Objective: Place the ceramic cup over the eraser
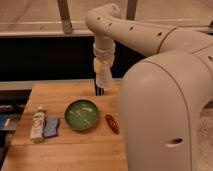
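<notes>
No text, brand, number or sign can be read anywhere. The white bottle (38,124) lying near the left edge of the tabletop (65,150) carries a label, but its print is too blurred to make out. The claw (102,82) hangs over the far edge of the tabletop and bears no legible marking, and neither does the arm (145,35).

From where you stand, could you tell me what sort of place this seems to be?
Probably a lab or office test station: a wooden table set with a green bowl, white bottle and blue pad, by dark windows. The gripper holds the ceramic cup above the eraser at the far edge.
</notes>
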`<action>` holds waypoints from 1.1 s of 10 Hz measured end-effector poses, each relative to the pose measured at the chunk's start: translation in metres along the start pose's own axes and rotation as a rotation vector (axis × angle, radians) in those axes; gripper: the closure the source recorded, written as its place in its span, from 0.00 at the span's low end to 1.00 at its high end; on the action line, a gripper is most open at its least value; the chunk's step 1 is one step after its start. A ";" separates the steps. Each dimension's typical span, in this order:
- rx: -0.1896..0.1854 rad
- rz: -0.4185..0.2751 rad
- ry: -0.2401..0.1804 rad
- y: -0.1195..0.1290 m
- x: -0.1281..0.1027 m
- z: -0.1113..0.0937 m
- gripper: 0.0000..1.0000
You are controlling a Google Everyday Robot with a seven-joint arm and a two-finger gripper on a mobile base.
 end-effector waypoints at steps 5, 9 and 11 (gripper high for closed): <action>-0.044 -0.026 -0.013 -0.019 -0.017 0.015 1.00; -0.203 -0.256 -0.141 0.011 -0.045 -0.003 1.00; -0.201 -0.294 -0.152 0.012 -0.049 -0.009 1.00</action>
